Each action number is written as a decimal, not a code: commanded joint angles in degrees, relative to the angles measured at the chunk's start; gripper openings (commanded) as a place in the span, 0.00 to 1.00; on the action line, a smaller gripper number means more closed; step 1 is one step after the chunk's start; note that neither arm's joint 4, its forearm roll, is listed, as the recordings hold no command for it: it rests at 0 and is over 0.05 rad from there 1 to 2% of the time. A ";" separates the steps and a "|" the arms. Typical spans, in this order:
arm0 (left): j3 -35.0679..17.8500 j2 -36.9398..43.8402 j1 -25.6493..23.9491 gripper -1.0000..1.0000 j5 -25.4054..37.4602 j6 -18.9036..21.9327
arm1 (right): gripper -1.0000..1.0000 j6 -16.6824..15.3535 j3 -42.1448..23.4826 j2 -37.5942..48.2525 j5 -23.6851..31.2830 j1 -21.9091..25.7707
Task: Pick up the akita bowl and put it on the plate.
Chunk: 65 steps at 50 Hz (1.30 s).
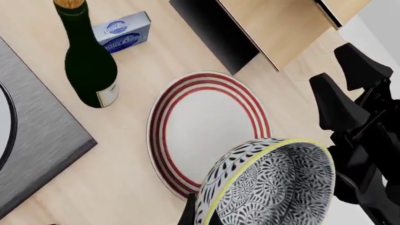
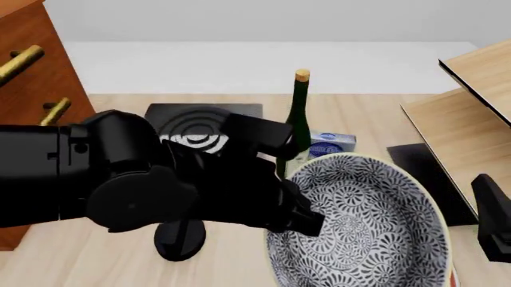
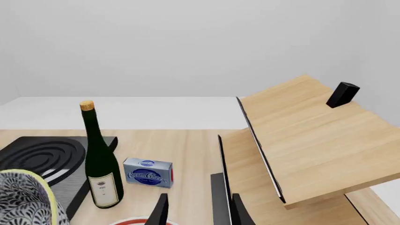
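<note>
Carry step: your left gripper (image 1: 198, 213) is clamped on the akita bowl (image 1: 269, 185), held tilted in the air over the near edge of the plate (image 1: 206, 126); next, centre it, level it, lower.

Plate (image 1: 209, 126) lies bare; bottle (image 1: 91, 63) stands beside it.

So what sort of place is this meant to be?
Probably a simulated kitchen tabletop: a black stove with grey rings, a wine bottle, and a red-ringed plate on a wooden table.
</note>
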 commanded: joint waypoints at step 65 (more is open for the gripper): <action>2.56 13.02 -3.08 0.00 -20.49 -4.61 | 1.00 0.00 0.00 0.01 0.00 0.00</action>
